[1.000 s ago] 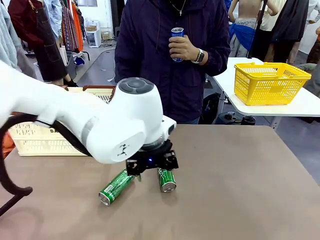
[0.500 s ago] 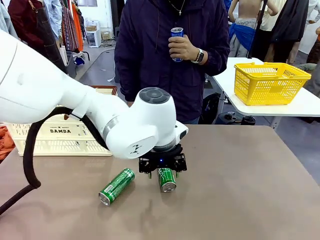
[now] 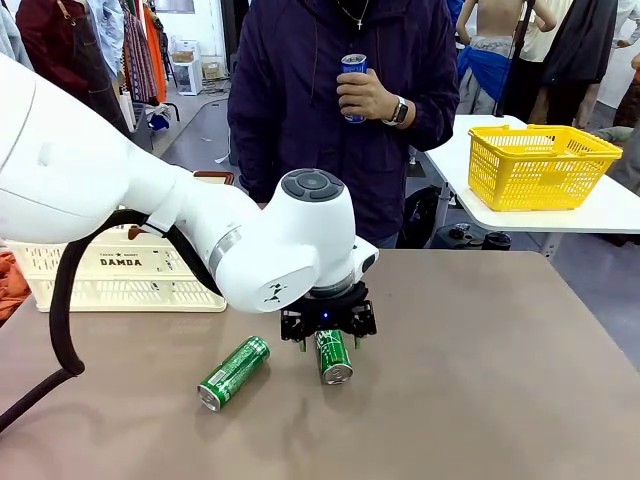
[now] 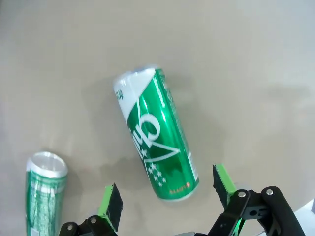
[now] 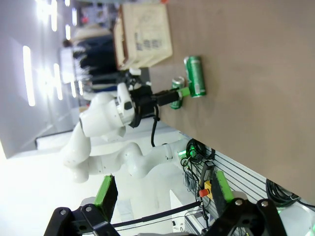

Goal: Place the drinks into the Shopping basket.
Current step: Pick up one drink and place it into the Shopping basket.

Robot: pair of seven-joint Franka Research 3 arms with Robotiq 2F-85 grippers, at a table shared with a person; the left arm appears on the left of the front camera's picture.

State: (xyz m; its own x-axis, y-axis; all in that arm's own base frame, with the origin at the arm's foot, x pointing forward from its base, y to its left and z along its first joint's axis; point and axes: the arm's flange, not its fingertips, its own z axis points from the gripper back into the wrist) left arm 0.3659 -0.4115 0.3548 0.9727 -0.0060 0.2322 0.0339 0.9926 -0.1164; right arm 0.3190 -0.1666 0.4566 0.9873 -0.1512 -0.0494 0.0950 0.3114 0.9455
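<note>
Beneath the spread left pincer (image 4: pixel 165 181) lies a green can (image 4: pixel 152 142), untouched.

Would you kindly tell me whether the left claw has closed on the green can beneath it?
No: the left claw is open, its green pads standing clear of the green can on both sides.

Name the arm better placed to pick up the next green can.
Left. The left gripper hangs open over one green can, straddling its end; the right gripper sits far off to the side of the table.
</note>
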